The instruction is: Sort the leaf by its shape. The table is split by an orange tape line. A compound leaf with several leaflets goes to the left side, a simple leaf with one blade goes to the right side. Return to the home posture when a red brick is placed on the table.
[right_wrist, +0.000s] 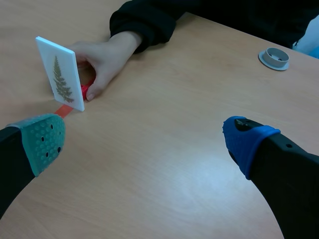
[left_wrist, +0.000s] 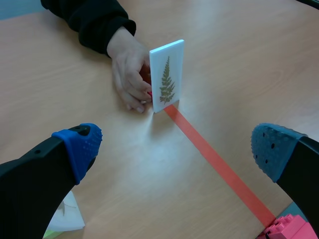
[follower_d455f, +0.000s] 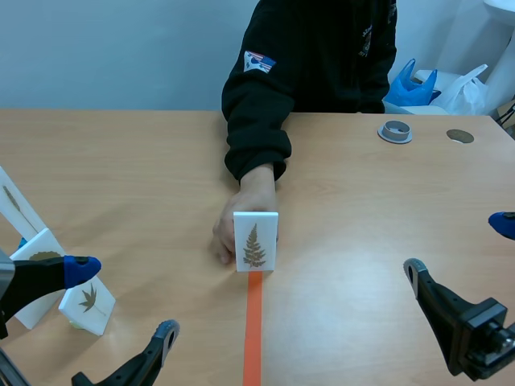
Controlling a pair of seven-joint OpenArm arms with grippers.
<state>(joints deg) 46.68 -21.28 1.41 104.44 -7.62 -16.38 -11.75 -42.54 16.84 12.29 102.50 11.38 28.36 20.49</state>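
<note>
A white card with a fern-like compound leaf (follower_d455f: 256,241) (left_wrist: 167,75) (right_wrist: 61,79) stands upright at the far end of the orange tape line (follower_d455f: 253,330). A person's hand (follower_d455f: 229,229) (left_wrist: 127,69) (right_wrist: 102,59) holds it from behind. A small red piece (left_wrist: 148,83) (right_wrist: 84,91) shows at the card's base by the hand. My left gripper (follower_d455f: 125,301) (left_wrist: 177,149) is open, low at the near left, well short of the card. My right gripper (follower_d455f: 459,245) (right_wrist: 144,142) is open at the near right, empty.
Several white leaf cards (follower_d455f: 88,304) lie and lean at the near left, beside my left gripper. A grey ring (follower_d455f: 395,131) (right_wrist: 276,57) and a flat disc (follower_d455f: 460,136) sit at the far right. Pink bricks (left_wrist: 289,229) show under the left gripper.
</note>
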